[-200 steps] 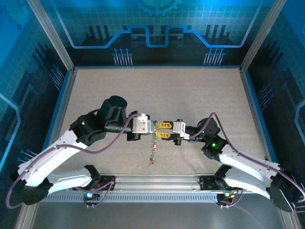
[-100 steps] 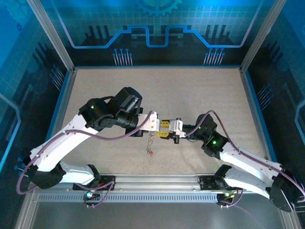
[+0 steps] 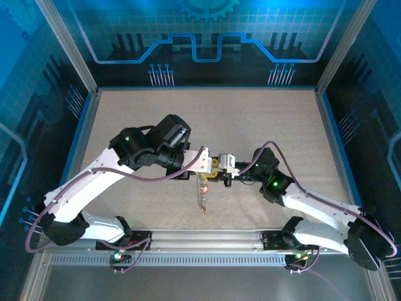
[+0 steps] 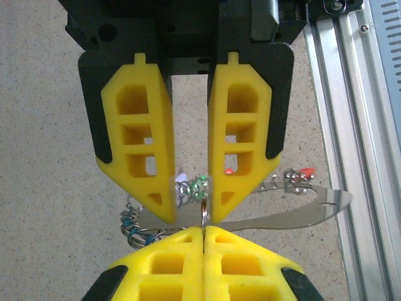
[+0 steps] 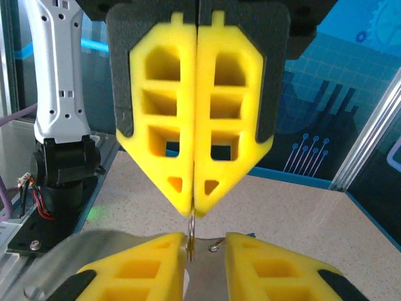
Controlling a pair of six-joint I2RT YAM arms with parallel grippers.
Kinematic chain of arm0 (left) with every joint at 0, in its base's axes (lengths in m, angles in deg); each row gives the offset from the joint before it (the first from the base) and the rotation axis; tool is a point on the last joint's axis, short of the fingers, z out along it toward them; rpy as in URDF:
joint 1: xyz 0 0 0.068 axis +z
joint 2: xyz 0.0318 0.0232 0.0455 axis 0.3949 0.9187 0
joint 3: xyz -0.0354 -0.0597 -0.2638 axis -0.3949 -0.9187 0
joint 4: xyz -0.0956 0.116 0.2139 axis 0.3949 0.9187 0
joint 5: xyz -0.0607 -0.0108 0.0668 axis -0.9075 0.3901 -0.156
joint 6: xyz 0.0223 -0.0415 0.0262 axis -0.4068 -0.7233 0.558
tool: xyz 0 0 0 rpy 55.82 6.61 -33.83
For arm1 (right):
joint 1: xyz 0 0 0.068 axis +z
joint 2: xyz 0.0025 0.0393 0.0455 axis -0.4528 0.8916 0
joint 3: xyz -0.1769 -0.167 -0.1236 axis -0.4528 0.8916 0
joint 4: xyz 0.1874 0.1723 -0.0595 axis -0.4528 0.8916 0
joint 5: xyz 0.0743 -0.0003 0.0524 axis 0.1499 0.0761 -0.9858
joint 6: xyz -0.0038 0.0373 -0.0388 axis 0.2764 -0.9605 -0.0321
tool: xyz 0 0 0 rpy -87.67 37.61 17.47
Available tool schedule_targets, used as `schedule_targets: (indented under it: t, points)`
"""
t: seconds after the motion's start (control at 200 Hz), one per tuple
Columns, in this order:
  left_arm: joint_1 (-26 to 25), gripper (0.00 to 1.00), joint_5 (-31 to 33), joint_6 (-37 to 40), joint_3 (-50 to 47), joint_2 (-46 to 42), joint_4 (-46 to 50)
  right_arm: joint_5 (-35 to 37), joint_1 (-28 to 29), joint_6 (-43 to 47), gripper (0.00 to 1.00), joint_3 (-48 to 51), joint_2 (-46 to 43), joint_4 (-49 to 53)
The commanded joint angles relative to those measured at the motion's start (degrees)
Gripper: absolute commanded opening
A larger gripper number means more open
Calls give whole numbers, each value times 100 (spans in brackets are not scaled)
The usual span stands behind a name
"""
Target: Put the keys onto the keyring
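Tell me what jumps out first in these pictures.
Two yellow-fingered grippers meet tip to tip over the middle of the table. The left gripper is shut on what looks like the thin keyring, and the right gripper has its jaws a little apart around a small cluster there. From above, the keys trail from that meeting point toward the near edge, ending in a red key.
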Motion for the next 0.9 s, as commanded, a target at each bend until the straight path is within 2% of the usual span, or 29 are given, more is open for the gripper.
schedule_targets:
  t: [0.0,0.105,0.15,0.165,0.215,0.27,0.51,0.895]
  points:
    - [-45,0,-141,53,267,76,2,-138,-37,-118,17,-177,-9,-227]
    - [-38,0,-200,-66,239,47,-163,-145,-30,-122,1,-177,-8,-195]
    - [-34,0,-203,-116,194,-18,-279,-131,-36,-126,0,-164,-21,-174]
    - [-26,3,-200,-145,165,-52,-332,-114,-36,-132,0,-160,-27,-174]
    - [-2,26,-156,-270,2,-212,-620,-64,-42,-148,0,-134,-77,-182]
    - [70,31,-154,-421,-287,-463,-1018,24,-37,-182,0,-108,-182,-199]
    - [519,35,-872,-745,-2091,-1851,-2524,148,-133,-349,0,107,-575,-611]
    - [531,33,-1441,-971,-2429,-1919,-3453,-246,-163,-341,0,387,-580,-1427]
